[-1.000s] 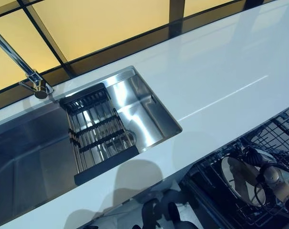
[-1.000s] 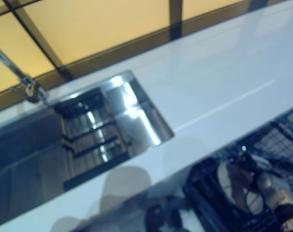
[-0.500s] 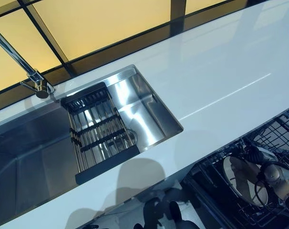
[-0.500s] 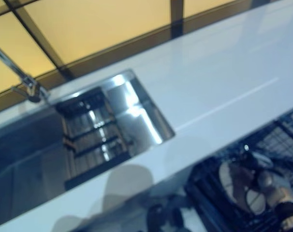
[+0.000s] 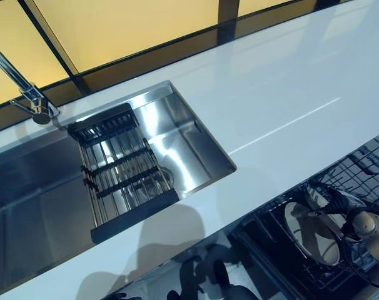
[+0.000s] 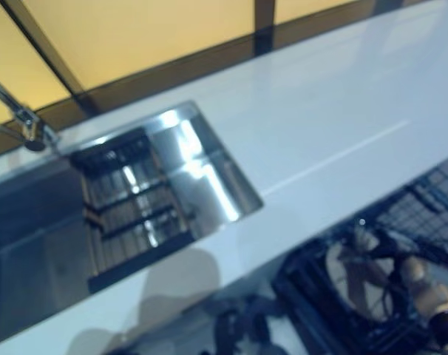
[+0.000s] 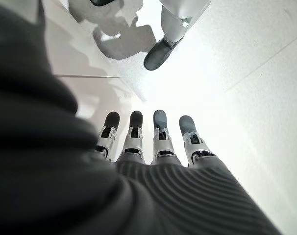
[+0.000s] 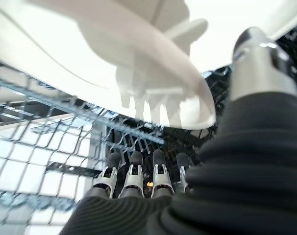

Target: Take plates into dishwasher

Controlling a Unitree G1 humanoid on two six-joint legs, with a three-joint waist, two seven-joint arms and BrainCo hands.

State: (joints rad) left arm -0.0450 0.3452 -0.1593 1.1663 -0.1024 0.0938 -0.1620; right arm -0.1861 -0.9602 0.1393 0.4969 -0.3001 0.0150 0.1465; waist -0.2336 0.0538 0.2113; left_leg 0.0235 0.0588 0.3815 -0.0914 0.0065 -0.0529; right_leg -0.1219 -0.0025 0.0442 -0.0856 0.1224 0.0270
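A white plate (image 5: pixel 308 234) stands on edge in the dark wire dishwasher rack (image 5: pixel 364 169) at the lower right. My right hand (image 5: pixel 363 226) is at the plate's right side. Its thumb (image 8: pixel 259 54) is near the plate's rim (image 8: pixel 89 44) while the fingers (image 8: pixel 134 171) lie on the other side above the rack wires, and the hand is open, letting go of the plate. My left hand (image 7: pixel 153 147) hangs idle over the pale floor with relaxed fingers and holds nothing.
A long white counter (image 5: pixel 289 94) runs above the rack. A steel sink (image 5: pixel 189 150) is set into it, with a black-framed drain rack (image 5: pixel 121 169) across it and a faucet (image 5: pixel 27 97) at its far left.
The whole picture has shifted a little, so the camera moved. My right hand has opened and let go of the plate in the rack, with the plate barely moved.
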